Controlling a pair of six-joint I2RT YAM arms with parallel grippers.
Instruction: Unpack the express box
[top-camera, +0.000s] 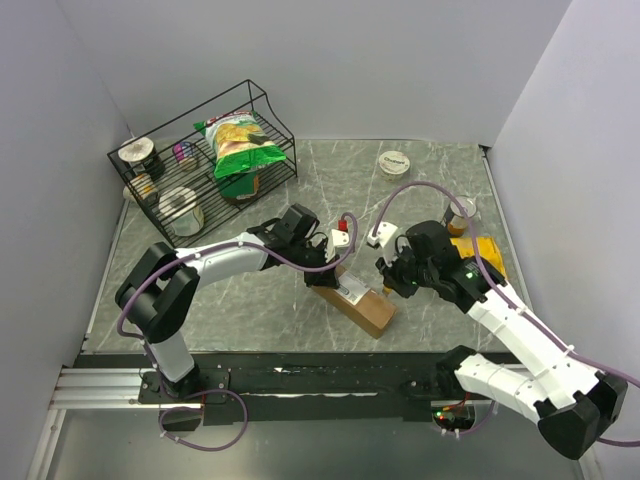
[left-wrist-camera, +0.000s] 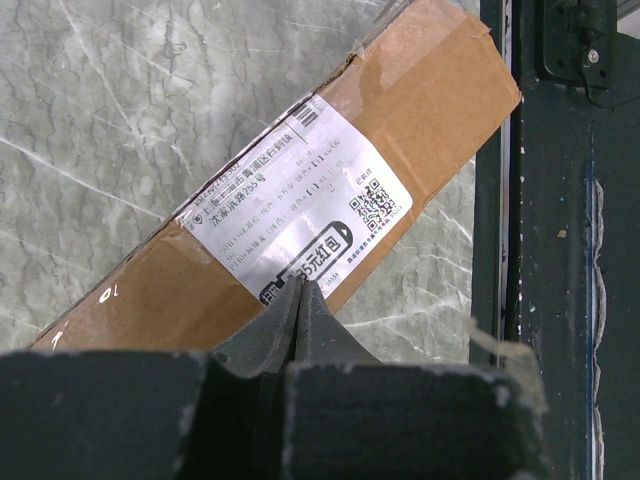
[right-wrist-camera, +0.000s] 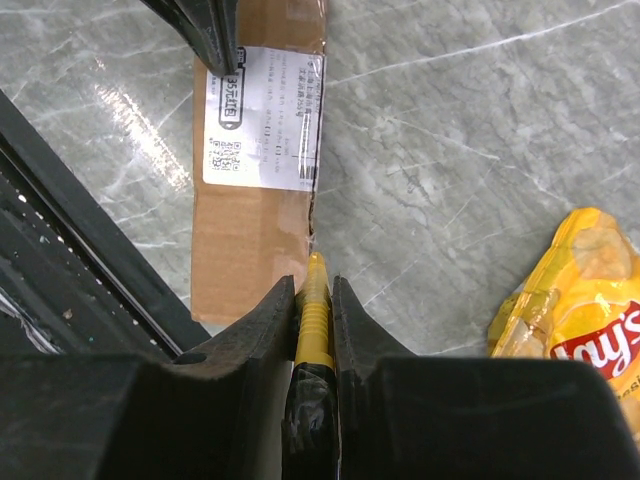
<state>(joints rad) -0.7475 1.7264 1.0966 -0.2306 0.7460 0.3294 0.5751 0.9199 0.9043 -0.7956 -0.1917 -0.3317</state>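
The express box, a long brown carton with a white label, lies on the marble table near the front edge. My left gripper is shut and empty. Its tips rest on the label's edge in the left wrist view, over the box. My right gripper is shut on a yellow utility knife. In the right wrist view the gripper holds the knife tip at the box's taped long edge. The left fingers show at the label's far end.
A yellow chip bag lies right of the right gripper, also in the right wrist view. A wire rack at the back left holds a green chip bag and cans. A white tub sits at the back. The black front rail runs beside the box.
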